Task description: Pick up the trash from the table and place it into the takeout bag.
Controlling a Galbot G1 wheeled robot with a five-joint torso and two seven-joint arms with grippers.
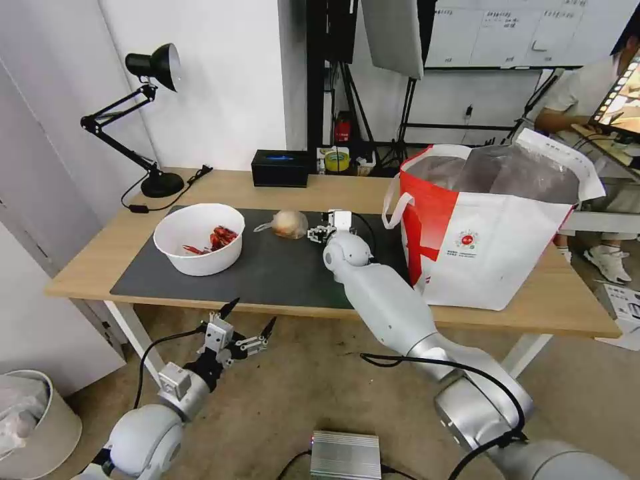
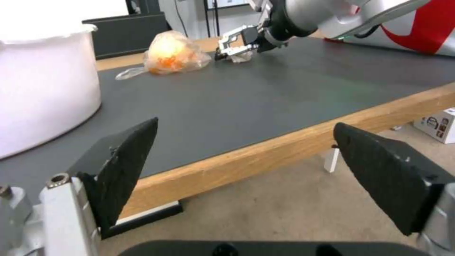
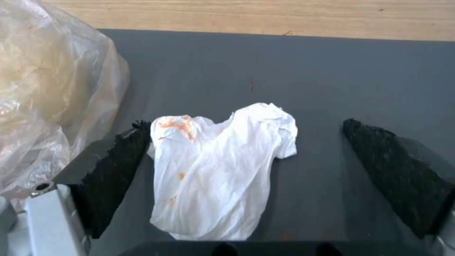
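Note:
On the table (image 1: 507,313), a white bowl (image 1: 199,239) with red shells stands at the left of the dark grey mat (image 1: 280,273). A clear bag with a tan lump (image 1: 288,224) lies at the mat's far middle. Right beside it my right gripper (image 1: 322,232) is down on the mat, open, its fingers on either side of a crumpled white tissue (image 3: 223,167) with orange stains. The left pad (image 3: 118,156) touches the tissue. The takeout bag (image 1: 487,247) stands open at the table's right. My left gripper (image 1: 248,319) hangs open and holds nothing, in front of the table's front edge.
A black desk lamp (image 1: 150,120) and a black box (image 1: 280,168) stand along the table's far edge. On the floor are a white bin (image 1: 33,427) at the left and a silver box (image 1: 345,455) near my base.

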